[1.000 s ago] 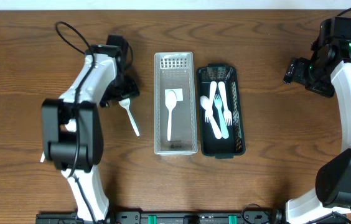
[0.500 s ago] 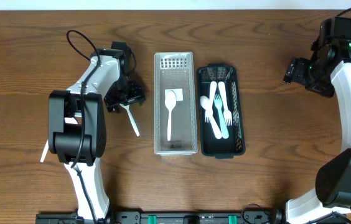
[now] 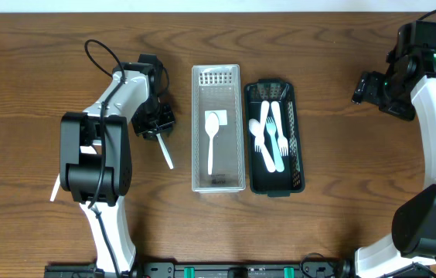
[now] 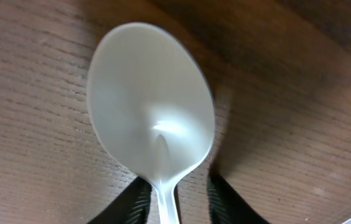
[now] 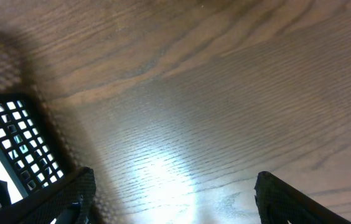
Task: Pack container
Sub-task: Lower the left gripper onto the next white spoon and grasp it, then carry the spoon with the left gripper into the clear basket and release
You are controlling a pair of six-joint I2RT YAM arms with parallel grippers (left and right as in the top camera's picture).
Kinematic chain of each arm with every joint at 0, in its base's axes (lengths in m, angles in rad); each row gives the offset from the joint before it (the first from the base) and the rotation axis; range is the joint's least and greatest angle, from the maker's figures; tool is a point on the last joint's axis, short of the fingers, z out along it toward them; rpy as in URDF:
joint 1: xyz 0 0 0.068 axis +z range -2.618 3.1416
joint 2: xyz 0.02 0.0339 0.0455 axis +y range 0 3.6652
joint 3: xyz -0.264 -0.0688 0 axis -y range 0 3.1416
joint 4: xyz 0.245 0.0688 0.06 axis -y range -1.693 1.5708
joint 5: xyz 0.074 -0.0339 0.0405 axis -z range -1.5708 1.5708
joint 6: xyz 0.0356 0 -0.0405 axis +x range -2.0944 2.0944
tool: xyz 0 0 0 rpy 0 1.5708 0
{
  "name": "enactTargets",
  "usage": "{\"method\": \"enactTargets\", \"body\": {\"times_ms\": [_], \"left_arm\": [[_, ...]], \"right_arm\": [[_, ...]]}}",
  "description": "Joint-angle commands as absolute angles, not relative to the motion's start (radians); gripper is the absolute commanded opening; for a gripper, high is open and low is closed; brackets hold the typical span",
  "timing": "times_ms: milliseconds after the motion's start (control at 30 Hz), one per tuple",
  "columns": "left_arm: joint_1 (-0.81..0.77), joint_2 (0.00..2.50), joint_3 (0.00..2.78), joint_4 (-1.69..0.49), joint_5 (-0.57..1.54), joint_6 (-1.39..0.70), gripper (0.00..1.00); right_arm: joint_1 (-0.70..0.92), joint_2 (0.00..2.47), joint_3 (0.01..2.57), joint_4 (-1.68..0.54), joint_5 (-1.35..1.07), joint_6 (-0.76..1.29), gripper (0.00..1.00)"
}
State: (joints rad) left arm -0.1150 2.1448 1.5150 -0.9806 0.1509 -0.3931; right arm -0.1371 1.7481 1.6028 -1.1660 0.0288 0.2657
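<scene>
Left claw (image 4: 177,198) sits narrow astride the neck of a white spoon (image 4: 150,118) on the desk (image 3: 48,62); I cannot tell whether it is gripping. The spoon is near the clear container (image 3: 229,100). Right claw (image 5: 175,186) gapes wide beside the black tray (image 5: 14,137).

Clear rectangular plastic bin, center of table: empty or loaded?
Loaded: one white plastic spoon lies lengthwise inside the clear rectangular plastic bin.

Table (image 3: 342,193), clear bin (image 3: 196,131), black basket (image 3: 299,158), spoon (image 3: 166,151)
</scene>
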Motion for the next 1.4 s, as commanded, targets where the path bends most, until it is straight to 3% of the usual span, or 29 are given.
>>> {"method": "enactTargets", "body": {"times_ms": [0,233,300,567,767,1000,1200,1267,1300,1367], "left_arm": [[-0.117,2.150,1.498,-0.979,0.146,-0.389,0.28],[-0.117,2.111,1.510,-1.002,0.085,-0.356,0.19],[-0.117,2.086,1.525,-1.022,0.077,-0.351,0.12],[-0.173,1.850,1.543,-1.037,0.066,-0.344,0.11],[-0.344,1.687,1.543,-1.029,0.047,-0.303,0.11],[-0.533,1.726,1.541,-1.004,-0.004,-0.304,0.11],[-0.577,1.835,1.539,-0.974,-0.005,-0.304,0.11],[-0.575,1.866,1.539,-0.975,-0.005,-0.304,0.17],[-0.573,1.879,1.539,-0.976,-0.005,-0.304,0.32],[-0.572,1.890,1.539,-0.975,-0.006,-0.303,0.36]], "right_arm": [[-0.143,1.754,1.597,-1.167,0.025,0.253,0.85],[-0.143,1.754,1.597,-1.167,0.025,0.253,0.86],[-0.143,1.754,1.597,-1.167,0.025,0.253,0.86],[-0.143,1.754,1.597,-1.166,0.025,0.253,0.86],[-0.143,1.754,1.597,-1.161,0.025,0.253,0.86],[-0.143,1.754,1.597,-1.158,0.025,0.253,0.86],[-0.143,1.754,1.597,-1.159,0.025,0.253,0.86],[-0.143,1.754,1.597,-1.159,0.025,0.253,0.85],[-0.143,1.754,1.597,-1.159,0.025,0.253,0.86],[-0.143,1.754,1.597,-1.160,0.025,0.253,0.86]]}}
